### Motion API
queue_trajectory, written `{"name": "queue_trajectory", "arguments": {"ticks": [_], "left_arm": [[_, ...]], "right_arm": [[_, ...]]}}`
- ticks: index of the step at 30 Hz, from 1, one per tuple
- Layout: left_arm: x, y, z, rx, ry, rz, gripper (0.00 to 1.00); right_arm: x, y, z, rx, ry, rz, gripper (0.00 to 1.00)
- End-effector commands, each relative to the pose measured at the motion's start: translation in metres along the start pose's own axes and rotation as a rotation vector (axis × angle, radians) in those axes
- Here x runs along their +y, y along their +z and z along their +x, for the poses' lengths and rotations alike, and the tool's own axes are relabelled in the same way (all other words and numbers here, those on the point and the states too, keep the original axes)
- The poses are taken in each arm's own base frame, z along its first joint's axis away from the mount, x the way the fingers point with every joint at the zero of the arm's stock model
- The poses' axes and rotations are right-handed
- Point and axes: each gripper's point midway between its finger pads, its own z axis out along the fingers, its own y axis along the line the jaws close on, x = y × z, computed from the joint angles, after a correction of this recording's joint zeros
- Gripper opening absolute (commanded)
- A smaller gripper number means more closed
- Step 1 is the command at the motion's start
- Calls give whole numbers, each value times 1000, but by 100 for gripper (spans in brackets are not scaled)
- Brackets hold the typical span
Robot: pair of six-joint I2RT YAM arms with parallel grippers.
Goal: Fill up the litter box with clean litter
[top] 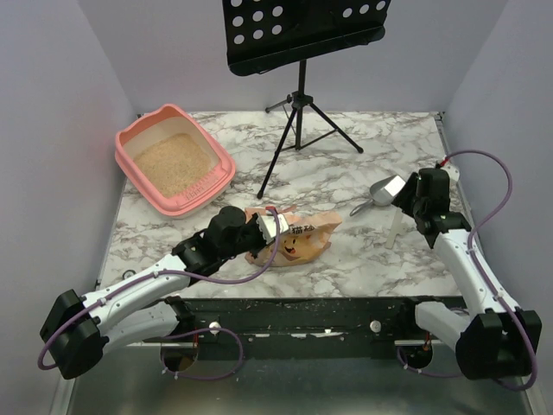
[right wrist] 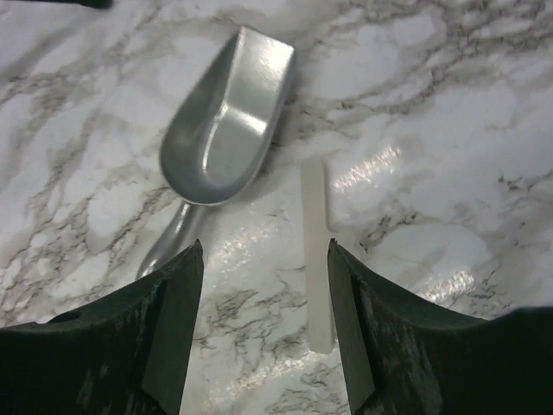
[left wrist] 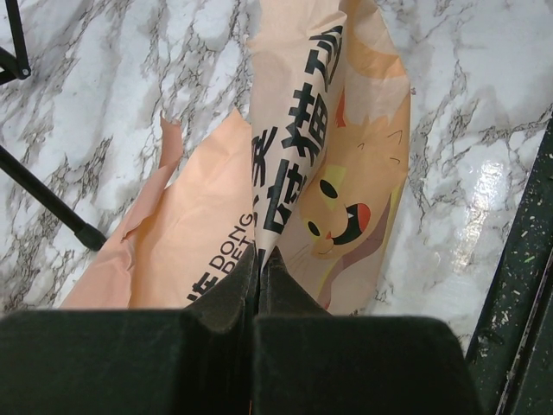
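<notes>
Grainy clean litter (top: 173, 162) likely spills easily; lift by scoop (right wrist: 229, 121) handle. Soft bag (left wrist: 328, 173) pinched in left end effector (left wrist: 259, 259); right end effector (right wrist: 263, 251) apart, empty.

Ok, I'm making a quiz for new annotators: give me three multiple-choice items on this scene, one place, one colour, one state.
1. The litter box is: A blue; B white; C salmon-pink.
2. The metal scoop lies: A in the box; B on the marble table; C on the floor.
3. The left gripper is: A shut on the litter bag; B open; C out of view.
C: rim and walls are pink. B: it rests on bare marble. A: its fingers pinch the bag's fold.
</notes>
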Motion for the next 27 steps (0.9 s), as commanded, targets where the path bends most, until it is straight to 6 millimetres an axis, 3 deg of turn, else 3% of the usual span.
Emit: {"name": "queue_trajectory", "arguments": {"ticks": [1,6,14,27], "left_arm": [[15,-1,-36,-93,9,-60,0],[16,-1,-38,-98,10,-65,0],[15,-2,-41,-103,3,-57,0],[12,-2,-41,-105,-5,-46,0]], "right_arm": [[-15,20,37,122,130,37,66],[-42,37,62,180,194,108,62],[-60,47,75,196,231,165,61],[-57,58,92,249,250,128,56]]}}
